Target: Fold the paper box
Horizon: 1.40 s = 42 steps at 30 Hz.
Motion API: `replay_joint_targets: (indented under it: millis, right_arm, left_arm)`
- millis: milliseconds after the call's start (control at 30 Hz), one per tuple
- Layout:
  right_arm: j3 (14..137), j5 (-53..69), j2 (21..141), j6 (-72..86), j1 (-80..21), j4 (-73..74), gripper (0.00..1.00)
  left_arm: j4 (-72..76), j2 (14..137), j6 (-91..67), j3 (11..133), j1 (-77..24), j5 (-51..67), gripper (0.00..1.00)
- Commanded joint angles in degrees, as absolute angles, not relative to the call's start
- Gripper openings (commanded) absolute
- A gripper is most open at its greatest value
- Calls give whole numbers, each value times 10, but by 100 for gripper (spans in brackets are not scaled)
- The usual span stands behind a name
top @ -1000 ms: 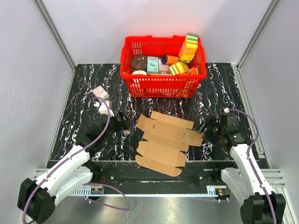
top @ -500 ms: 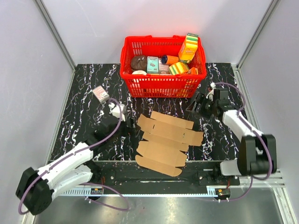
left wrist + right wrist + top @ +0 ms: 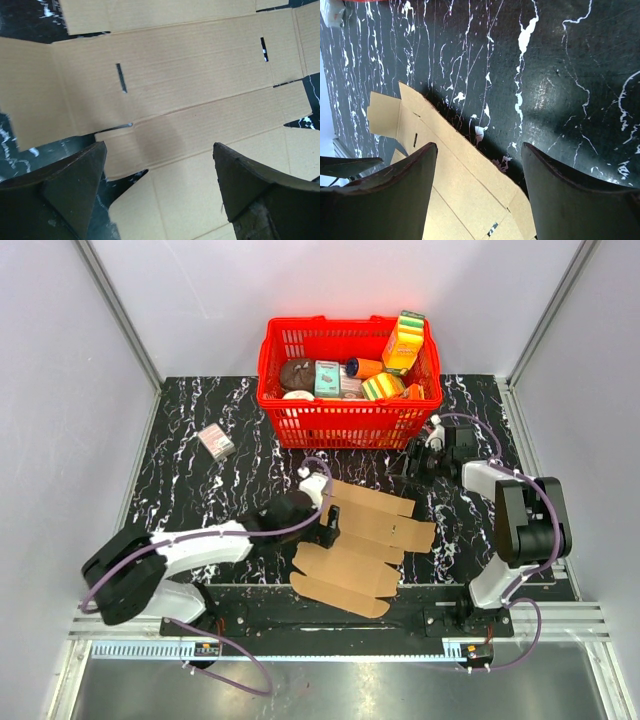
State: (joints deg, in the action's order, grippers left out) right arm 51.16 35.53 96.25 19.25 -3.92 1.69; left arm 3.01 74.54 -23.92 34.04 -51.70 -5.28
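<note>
Black counter [image 3: 180,490]: flat box [image 3: 372,527] lies under the left gripper [image 3: 330,525], jaws parted; right gripper [image 3: 410,464], also parted, seemingly just beyond its far edge.

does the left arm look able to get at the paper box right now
Likely yes: the left gripper hangs open right over the left part of the paper box, and the left wrist view shows bare cardboard between its fingers, with nothing lying on top.

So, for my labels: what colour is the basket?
Red; the basket shows best in the top external view.
</note>
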Motion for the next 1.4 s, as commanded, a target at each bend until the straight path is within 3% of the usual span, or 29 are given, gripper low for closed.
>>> replay_joint_targets:
  millis: [0, 600, 1367]
  right_arm:
    - [533, 358, 972, 176, -60, -9, 74]
    - [546, 329, 1012, 130, -83, 41, 73]
    - [525, 448, 991, 108, -123, 60, 60]
  left_arm:
    - [98, 805, -258, 381, -544, -93, 91]
    - [161, 901, -307, 375, -571, -89, 78]
    - [165, 896, -309, 358, -575, -98, 75]
